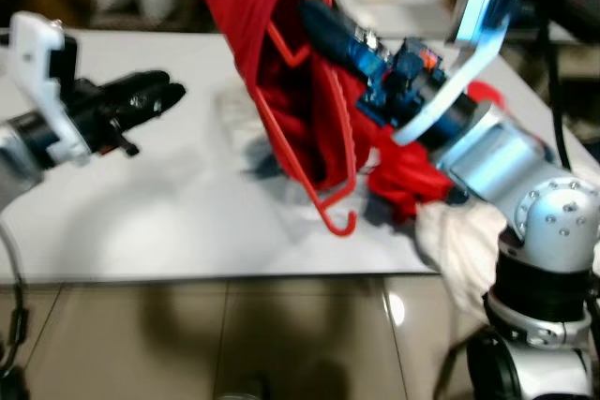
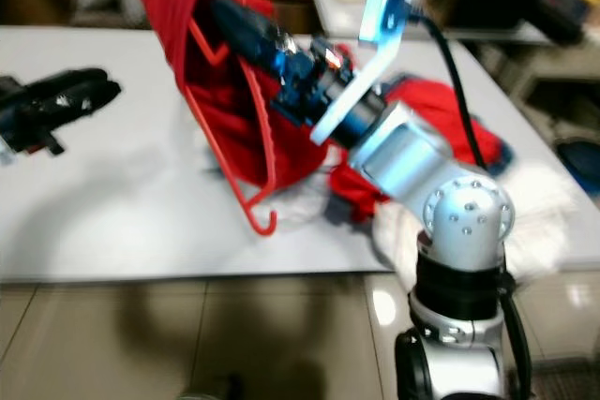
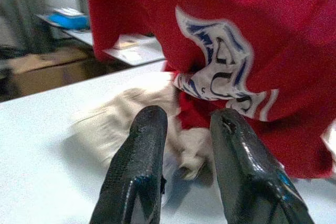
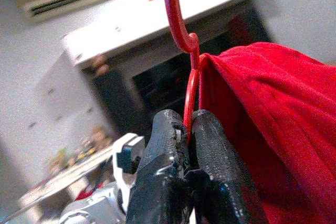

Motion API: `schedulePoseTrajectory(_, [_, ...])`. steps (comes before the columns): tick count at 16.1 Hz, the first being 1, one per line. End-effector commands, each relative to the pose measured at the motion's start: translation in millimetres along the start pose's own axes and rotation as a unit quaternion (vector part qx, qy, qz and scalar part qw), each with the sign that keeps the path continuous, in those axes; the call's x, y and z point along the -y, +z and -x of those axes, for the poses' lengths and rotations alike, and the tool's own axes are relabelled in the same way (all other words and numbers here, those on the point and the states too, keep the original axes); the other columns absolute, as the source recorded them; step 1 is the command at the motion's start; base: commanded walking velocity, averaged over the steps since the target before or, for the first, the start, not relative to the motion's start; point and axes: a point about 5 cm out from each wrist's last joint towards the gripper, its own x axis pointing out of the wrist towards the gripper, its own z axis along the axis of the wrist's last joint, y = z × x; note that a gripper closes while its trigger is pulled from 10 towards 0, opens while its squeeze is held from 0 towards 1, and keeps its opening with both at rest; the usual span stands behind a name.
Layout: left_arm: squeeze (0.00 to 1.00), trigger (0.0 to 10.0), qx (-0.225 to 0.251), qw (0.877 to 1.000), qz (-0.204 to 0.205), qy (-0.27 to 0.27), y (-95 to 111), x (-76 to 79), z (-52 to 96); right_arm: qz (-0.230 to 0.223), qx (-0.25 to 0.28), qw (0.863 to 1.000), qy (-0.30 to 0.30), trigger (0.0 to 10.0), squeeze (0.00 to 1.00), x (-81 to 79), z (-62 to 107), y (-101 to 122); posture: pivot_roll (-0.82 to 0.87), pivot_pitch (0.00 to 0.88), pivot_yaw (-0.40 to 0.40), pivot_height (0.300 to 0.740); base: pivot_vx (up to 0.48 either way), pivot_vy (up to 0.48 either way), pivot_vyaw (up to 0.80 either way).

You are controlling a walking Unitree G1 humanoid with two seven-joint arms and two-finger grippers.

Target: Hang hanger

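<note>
So you've got a big white table (image 1: pixel 141 222) in front of you, and it's basically your staging surface: the clothes sit on it so the arms can work at a comfy height. There's a pale cloth heap (image 1: pixel 469 241) spilling over the right edge and more red fabric bunched next to it.

The shirt (image 1: pixel 281 63) is red with a white and blue print on it (you can see the print nicely in the left wrist view). It's lifted clear of the table and draped over the hanger (image 1: pixel 314 166), which is also red, with its lower corner just above the tabletop. Looks to me like it's held up high on purpose, so the hook end stays free to catch a rail.

Your right gripper (image 4: pixel 189 129) is clenched on the hanger's neck, right below the hook, fingers (image 4: pixel 168 145) pinching the thin wire between them. Gripping there makes sense, since it keeps the hook poking out past the fingertips. The hook's top end is cut off in the head views.

Your left gripper (image 1: pixel 155 91) is out over the table, well apart from the shirt, holding nothing, with a gap between its fingers (image 3: pixel 144 145). My guess is it's just on standby.

Containers: honestly nothing bin- or basket-like around here. No rail in sight either, so you'll probably need to turn and find one.
</note>
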Motion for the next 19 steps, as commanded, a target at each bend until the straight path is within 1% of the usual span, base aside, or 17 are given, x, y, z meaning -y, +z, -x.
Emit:
schedulePoseTrajectory(1, [0.0,10.0,0.001,1.0,-0.008,0.008,6.4,0.2,8.1,0.0,-0.002,0.999,0.048,10.0,0.0,-11.7,-7.7,-0.2,0.2,0.0,-0.082,0.74,0.0,0.0,0.8])
schedulePoseTrajectory(2, [0.0,10.0,0.007,1.0,-0.01,0.005,10.6,3.5,15.9,-0.001,0.003,0.998,0.056,10.0,0.0,-10.9,-8.7,-0.9,0.22,0.0,-0.092,0.74,0.0,0.0,0.8])
schedulePoseTrajectory(3, [0.0,10.0,0.017,1.0,-0.01,0.002,14.4,6.0,19.4,-0.002,0.005,0.998,0.058,10.0,0.0,-9.5,-8.9,-1.1,0.22,0.0,-0.092,0.74,0.0,0.0,0.8])
schedulePoseTrajectory(5, [0.0,10.0,0.04,0.999,-0.009,-0.003,21.5,7.9,25.0,-0.002,0.011,0.998,0.061,10.0,0.0,-8.1,-9.1,-1.4,0.23,0.0,-0.102,0.74,0.0,0.0,0.8])
schedulePoseTrajectory(6, [0.0,10.0,0.042,0.999,-0.007,-0.005,22.2,8.9,25.8,-0.002,0.015,0.998,0.063,10.0,0.0,-7.5,-9.5,-1.2,0.23,0.0,-0.101,0.74,0.0,0.0,0.8])
schedulePoseTrajectory(9, [0.0,10.0,0.004,1.0,-0.003,-0.026,5.1,18.7,17.4,0.002,0.04,0.997,0.07,10.0,0.0,-9.2,-10.1,4.5,0.22,0.0,-0.089,0.74,0.0,0.0,0.8])
schedulePoseTrajectory(12, [0.0,10.0,0.005,0.999,0.004,-0.038,3.8,23.6,11.8,0.008,0.054,0.996,0.075,10.0,0.0,-11.0,-8.0,7.5,0.2,0.0,-0.076,0.74,0.0,0.0,0.8])
schedulePoseTrajectory(19, [0.0,10.0,-0.015,0.997,0.005,-0.077,-3.4,30.4,6.2,0.023,0.061,0.998,0.023,10.0,0.0,0.3,5.1,4.5,0.19,0.0,-0.063,0.74,0.0,0.0,0.8])
